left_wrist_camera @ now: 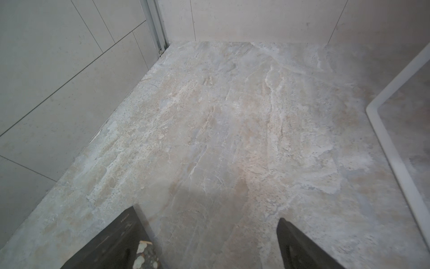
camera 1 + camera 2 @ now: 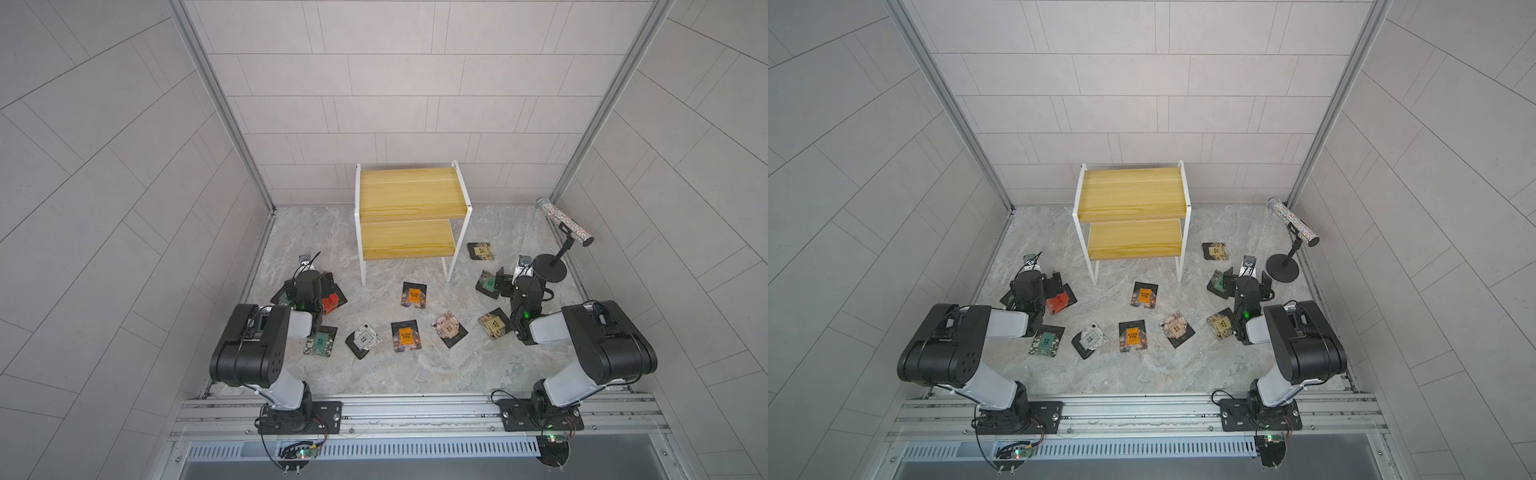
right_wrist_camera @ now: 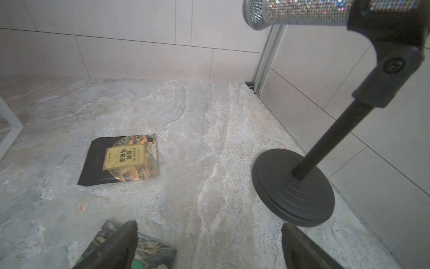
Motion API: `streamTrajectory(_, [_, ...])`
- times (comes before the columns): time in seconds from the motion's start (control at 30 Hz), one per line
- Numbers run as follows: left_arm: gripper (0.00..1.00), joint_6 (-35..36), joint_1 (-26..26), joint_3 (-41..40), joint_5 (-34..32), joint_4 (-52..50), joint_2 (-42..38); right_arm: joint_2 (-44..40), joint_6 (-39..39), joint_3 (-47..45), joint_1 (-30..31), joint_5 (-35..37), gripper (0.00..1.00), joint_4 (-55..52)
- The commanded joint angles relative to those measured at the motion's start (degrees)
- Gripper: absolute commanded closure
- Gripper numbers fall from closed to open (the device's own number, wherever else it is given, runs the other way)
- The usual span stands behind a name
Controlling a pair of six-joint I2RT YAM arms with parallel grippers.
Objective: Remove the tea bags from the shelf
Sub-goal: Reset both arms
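Left gripper [image 1: 207,213]: jaws released and spread wide, with only bare table between them; it sits low at the left of both top views.
Beside the left gripper: a red tea bag [image 2: 331,301] lies just beside it toward the centre. A half-hidden tea bag [image 2: 286,297] lies partly beneath it; whether they touch cannot be told.
Right gripper [image 3: 209,223]: jaws released and wide, holding nothing; it sits low at the right of centre in both top views.
Beside the right gripper: a green tea bag [image 3: 153,252] lies at the bottom edge of the right wrist view, partly behind one finger [image 3: 118,246]; contact cannot be told.
Beige tea bag [image 3: 123,160]: flat on the table, left of centre in the right wrist view, apart from the gripper.
Middle row: five tea bags lie flat in a loose line across the lower centre of both top views. They run from a teal tea bag [image 2: 320,341] past an orange tea bag [image 2: 405,336] to a tan tea bag [image 2: 494,324].
Second orange tea bag [image 2: 414,296]: flat, just in front of the shelf legs.
Shelf [image 2: 409,193]: upper centre of both top views, near the back wall; every tea bag in view lies on the table [image 2: 415,370], in front of it or beside it.
Microphone stand [image 2: 549,269]: its round black base is just beyond the right gripper, and its glittery tube tilts toward the right back corner.
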Motion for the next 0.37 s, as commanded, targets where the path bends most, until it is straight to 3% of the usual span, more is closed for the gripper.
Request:
streamTrajectory(0.0, [0.00,0.83,0.21,0.75,0.61,2.01,-0.59,0.94,-1.77,-0.02,0.37,2.88,0.00,2.35])
streamTrajectory(0.33, [0.00,1.18,0.04,0.07,0.49,1.06,-2.49,0.10,-0.96,0.76,-0.31,1.45,0.00,-0.61])
